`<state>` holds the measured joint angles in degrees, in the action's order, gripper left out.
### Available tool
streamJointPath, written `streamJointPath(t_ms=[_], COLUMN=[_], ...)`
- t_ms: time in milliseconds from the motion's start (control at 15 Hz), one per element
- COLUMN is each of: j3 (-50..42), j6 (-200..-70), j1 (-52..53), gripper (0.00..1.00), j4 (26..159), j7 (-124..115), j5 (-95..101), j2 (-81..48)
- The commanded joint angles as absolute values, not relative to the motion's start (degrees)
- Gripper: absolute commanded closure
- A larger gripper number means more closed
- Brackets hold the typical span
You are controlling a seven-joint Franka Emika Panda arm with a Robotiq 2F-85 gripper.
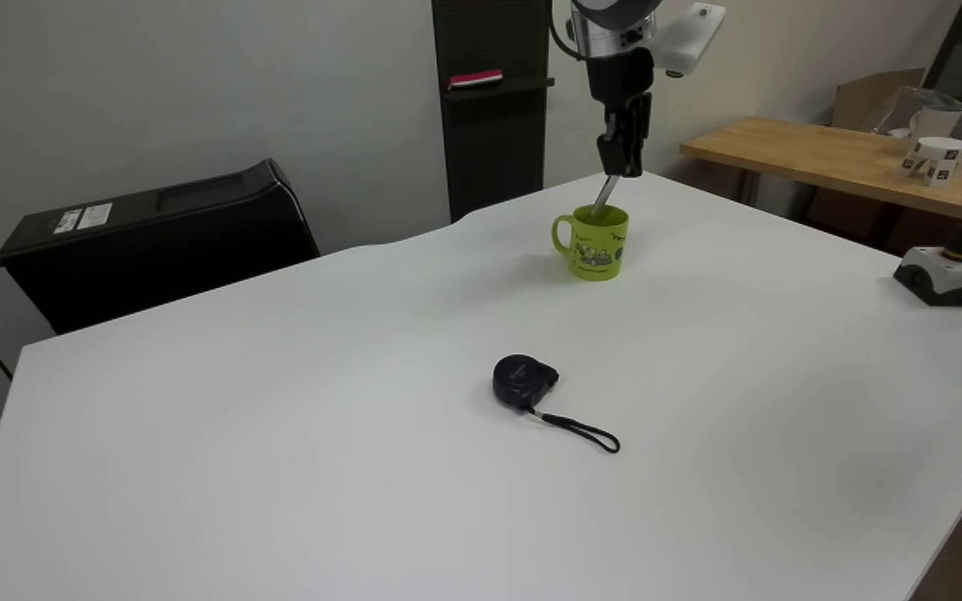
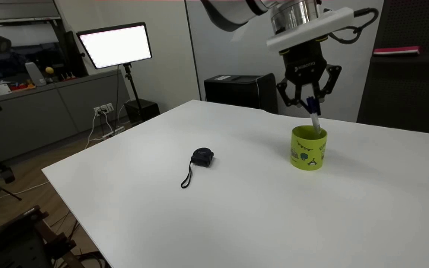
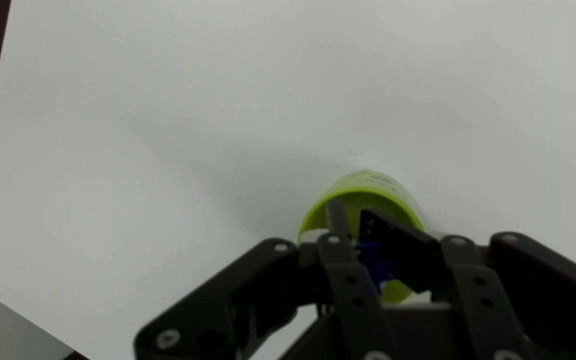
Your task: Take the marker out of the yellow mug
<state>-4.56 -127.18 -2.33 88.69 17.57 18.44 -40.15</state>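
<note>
Evidently, the drawing-out step was in hand, with the grasp itself judged complete. Toward the left of an exterior view, a lit lamp panel (image 2: 114,45) was seen beyond the edge of the white table (image 2: 237,219). Farther right, on the table, a dark tape measure (image 2: 202,158) was shown lying with its strap (image 2: 190,175) looped out; it was judged no part of the job. Well to its right, the yellow mug (image 2: 307,154) was seen standing upright, and from its mouth the marker (image 2: 315,123) was seen to rise at a slant, lower end inside, cap (image 3: 377,262) above; how deep the tip was sunk could not be told. By the pincer (image 2: 313,106), over the mug, the marker was clamped about its cap, as suggested also by the wrist view. Next, a slow lift along the marker's lean was called for, so that the mug would not be dragged or tipped; sideways travel was best kept until the tip was cleared of the mug. Farthest right, a red and white item (image 2: 397,50) was seen in the background.
</note>
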Motion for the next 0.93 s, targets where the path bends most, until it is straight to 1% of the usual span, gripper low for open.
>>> streamJointPath(t_ms=[0, 600, 867], j3=[-4.1, 0.4, 2.5], j6=[-120.8, -105.5, -101.7], j1=[-2.9, -4.7, -4.1], gripper=[0.96, 0.96, 0.96], j4=[82.9, 73.5, 71.7], j7=[18.4, 26.9, 28.9], j5=[17.5, 10.8, 9.1], j2=[-41.1, -42.9, -45.3])
